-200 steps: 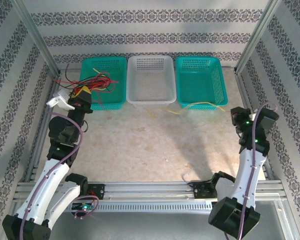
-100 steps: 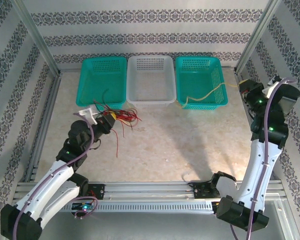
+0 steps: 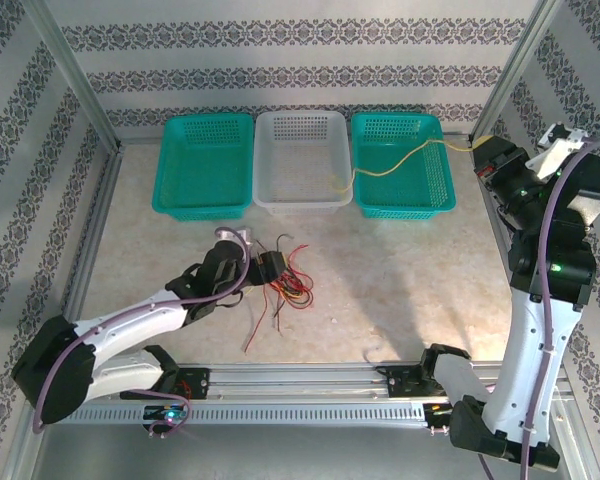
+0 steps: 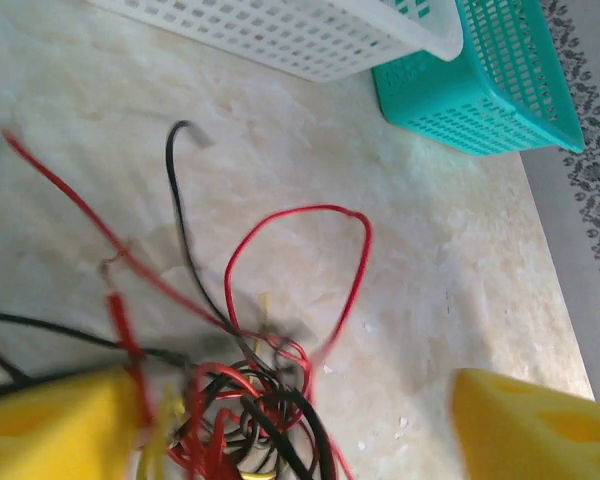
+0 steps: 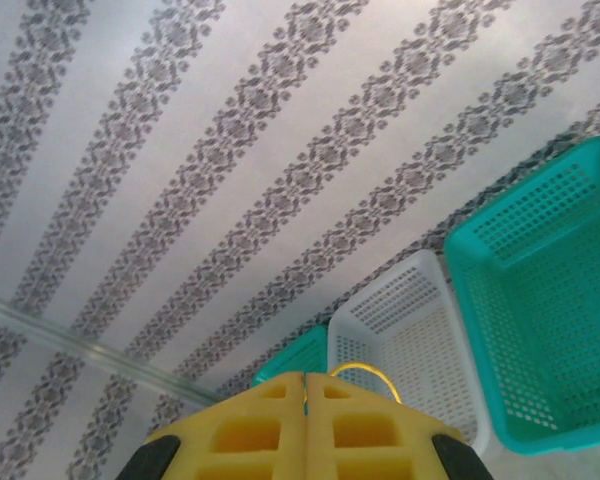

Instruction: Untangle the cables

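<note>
From above. Shows three baskets in a row at the far edge of the desk [image 3: 410,290]: left teal basket [image 3: 202,212], white basket [image 3: 300,205], right teal basket [image 3: 405,211]. Finds the left arm stretched low over the desk, with the left hand [image 3: 265,268] well short of the baskets and right at the cable tangle [image 3: 285,290]. Puts that tangle of red, black and yellow strands on the bare desk, in front of the white basket and apart from it, with loose ends trailing toward the near edge. Has the right arm reared up at the right side, with the right hand [image 3: 483,160] raised beside the right teal basket. Traces a yellow cable [image 3: 400,163] from that hand across the right teal basket to the front corner of the white basket.

From the left wrist. Shows the left hand [image 4: 300,430] spread wide, its yellow fingers [image 4: 50,425] far apart at the bottom corners, with nothing clamped between them. Places the cable tangle [image 4: 230,400] on the desk [image 4: 450,280] close against the left-side finger. Picks out one red loop and one black strand reaching up toward the white basket [image 4: 310,40], with the right teal basket [image 4: 490,90] beside it.

From the right wrist. Shows the right hand [image 5: 305,385] with its fingers pressed flat together. Catches a loop of the yellow cable [image 5: 365,370] arching just above the fingertips. Looks over the white basket [image 5: 410,320] and right teal basket [image 5: 540,320] to the patterned wall [image 5: 230,150].
</note>
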`<action>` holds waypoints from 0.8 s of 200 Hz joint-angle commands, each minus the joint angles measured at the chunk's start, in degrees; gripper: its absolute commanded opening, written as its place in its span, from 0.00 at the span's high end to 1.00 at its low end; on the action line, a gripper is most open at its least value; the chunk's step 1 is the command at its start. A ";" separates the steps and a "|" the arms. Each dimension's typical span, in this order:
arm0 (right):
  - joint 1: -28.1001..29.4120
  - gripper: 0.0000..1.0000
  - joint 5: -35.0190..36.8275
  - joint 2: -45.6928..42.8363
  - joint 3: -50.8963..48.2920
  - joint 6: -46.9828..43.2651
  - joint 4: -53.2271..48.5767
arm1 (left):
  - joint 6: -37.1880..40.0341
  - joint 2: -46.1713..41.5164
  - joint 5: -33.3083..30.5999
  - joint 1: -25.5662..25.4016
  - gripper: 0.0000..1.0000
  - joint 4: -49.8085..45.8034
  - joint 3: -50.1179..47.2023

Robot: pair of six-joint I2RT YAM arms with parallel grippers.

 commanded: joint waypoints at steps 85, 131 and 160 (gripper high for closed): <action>16.59 1.00 1.32 5.02 4.59 -7.17 -1.52 | 27.46 -21.79 -14.00 2.53 0.00 -38.22 19.41; 32.76 1.00 7.90 8.99 7.89 -11.14 -1.88 | 44.99 -13.97 14.75 2.59 0.01 -32.12 33.30; 39.81 1.00 10.03 12.24 11.01 -12.28 -1.50 | 51.33 -7.25 19.31 2.59 0.00 -28.05 38.87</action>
